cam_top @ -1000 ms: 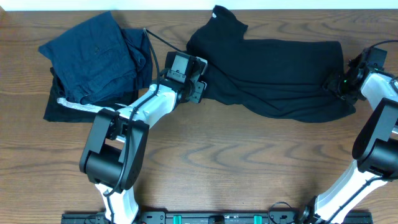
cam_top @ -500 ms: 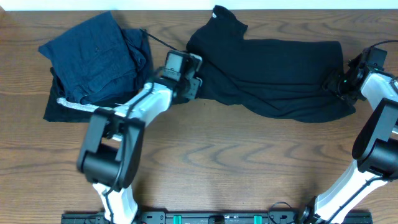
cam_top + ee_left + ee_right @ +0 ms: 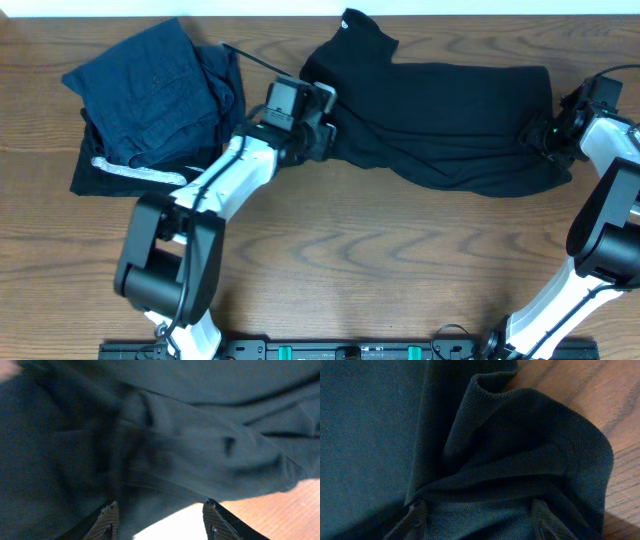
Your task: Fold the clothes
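Observation:
The clothes [image 3: 440,120], a plain black top, lie spread across the back of the table with a short sleeve [image 3: 362,30] pointing away. My left gripper [image 3: 322,140] is at the top's left edge. In the left wrist view it [image 3: 159,520] is open, with the black fabric [image 3: 175,450] just ahead and bare table showing between the fingers. My right gripper [image 3: 540,133] rests on the top's right end. In the right wrist view it [image 3: 479,517] stands open, and bunched fabric [image 3: 520,450] lies between its spread fingers.
A pile of navy blue folded garments [image 3: 155,90] sits at the back left, on a black folded piece with a whitish stripe [image 3: 110,172]. The brown wooden table [image 3: 380,260] stretches across the front. A thin cable [image 3: 250,60] runs behind the left wrist.
The left arm has shifted, its elbow swinging left and its gripper nudging right onto the top's left edge. The right arm and the top have not visibly moved.

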Controlling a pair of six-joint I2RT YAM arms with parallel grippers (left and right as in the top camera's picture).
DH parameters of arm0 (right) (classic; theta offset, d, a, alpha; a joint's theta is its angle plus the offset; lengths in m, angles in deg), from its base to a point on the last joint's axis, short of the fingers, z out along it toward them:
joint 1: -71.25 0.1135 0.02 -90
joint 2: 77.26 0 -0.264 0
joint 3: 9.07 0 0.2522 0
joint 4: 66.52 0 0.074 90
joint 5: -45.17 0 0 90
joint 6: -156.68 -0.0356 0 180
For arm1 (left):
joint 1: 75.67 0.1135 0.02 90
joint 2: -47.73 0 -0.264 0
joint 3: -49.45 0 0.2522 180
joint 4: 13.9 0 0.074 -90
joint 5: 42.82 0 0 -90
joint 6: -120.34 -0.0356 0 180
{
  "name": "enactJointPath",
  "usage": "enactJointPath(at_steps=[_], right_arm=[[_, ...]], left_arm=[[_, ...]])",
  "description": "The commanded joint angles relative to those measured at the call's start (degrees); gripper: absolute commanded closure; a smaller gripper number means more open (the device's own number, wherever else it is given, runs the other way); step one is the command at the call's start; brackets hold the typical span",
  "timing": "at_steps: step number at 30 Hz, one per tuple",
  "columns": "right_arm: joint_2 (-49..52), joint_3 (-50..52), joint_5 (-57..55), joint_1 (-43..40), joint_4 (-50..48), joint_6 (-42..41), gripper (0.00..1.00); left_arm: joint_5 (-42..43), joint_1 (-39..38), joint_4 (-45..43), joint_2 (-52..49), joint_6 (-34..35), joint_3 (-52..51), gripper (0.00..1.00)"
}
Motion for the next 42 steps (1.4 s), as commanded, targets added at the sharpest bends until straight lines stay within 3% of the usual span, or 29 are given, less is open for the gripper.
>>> enactJointPath(at_steps=[1, 12, 24, 42], right_arm=[[5.2, 3.58, 1.4, -0.57, 2.34, -0.52, 0.34], [5.2, 3.58, 1.4, -0.57, 2.32, -0.52, 0.34], [5.2, 3.58, 1.42, -0.57, 2.34, -0.52, 0.34], [5.2, 3.58, 2.69, -0.55, 2.27, -0.55, 0.34]], left_arm=[[2.4, -0.81, -0.09, -2.73, 0.7, 0.55, 0.44], [-3.43, -0.68, -2.97, -6.58, 0.68, 0.55, 0.43], [-4.0, -0.66, -8.68, -10.67, 0.66, 0.55, 0.44], [-7.69, 1.9, -11.52, -9.99, 0.7, 0.61, 0.43]])
